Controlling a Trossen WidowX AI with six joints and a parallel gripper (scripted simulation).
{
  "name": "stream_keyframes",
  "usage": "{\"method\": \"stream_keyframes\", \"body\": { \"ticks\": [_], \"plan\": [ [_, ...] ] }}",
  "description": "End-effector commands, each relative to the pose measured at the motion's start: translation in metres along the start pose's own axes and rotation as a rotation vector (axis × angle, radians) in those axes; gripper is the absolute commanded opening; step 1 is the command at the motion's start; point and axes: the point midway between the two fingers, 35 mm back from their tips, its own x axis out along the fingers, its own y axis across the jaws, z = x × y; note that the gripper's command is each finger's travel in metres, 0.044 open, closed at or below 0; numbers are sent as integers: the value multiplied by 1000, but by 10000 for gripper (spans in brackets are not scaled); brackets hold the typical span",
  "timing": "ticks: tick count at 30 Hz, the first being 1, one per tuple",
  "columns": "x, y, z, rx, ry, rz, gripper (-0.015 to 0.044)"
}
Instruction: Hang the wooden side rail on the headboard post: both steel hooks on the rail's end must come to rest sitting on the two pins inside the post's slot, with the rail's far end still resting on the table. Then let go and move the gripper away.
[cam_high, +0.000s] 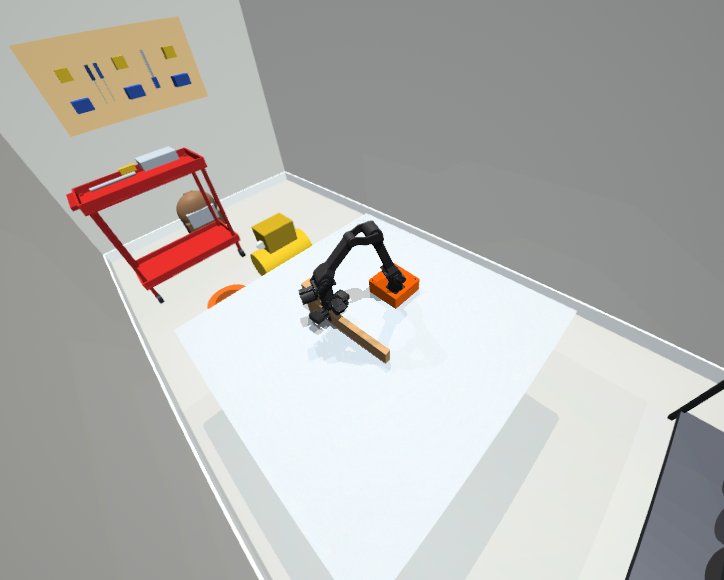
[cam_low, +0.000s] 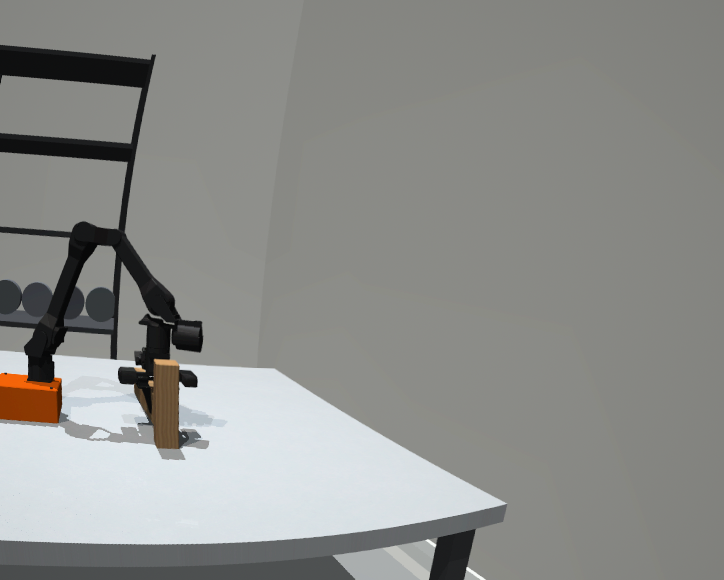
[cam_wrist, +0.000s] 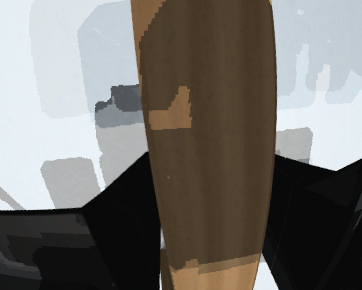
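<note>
One gripper partly open, clamped around the rail over a white table.

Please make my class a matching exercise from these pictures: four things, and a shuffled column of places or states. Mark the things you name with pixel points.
1. Wooden side rail (cam_high: 361, 337) (cam_wrist: 215, 150)
2. Orange base block (cam_high: 395, 296) (cam_low: 30, 401)
3. Upright wooden post (cam_low: 166, 404)
4. Red metal cart (cam_high: 187, 248)

A. Under the arm's foot
B. On the floor
C. Between the gripper's (cam_high: 329, 309) fingers
D. Standing on the table

1-C, 2-A, 3-D, 4-B
</note>
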Motion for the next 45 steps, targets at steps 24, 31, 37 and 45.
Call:
{"method": "stream_keyframes", "body": {
  "ticks": [24,31,37,45],
  "plan": [
    [4,0,-2,-5,9,0,0],
    [5,0,-2,-5,9,0,0],
    [6,0,-2,-5,9,0,0],
    [8,0,-2,-5,9,0,0]
  ]
}}
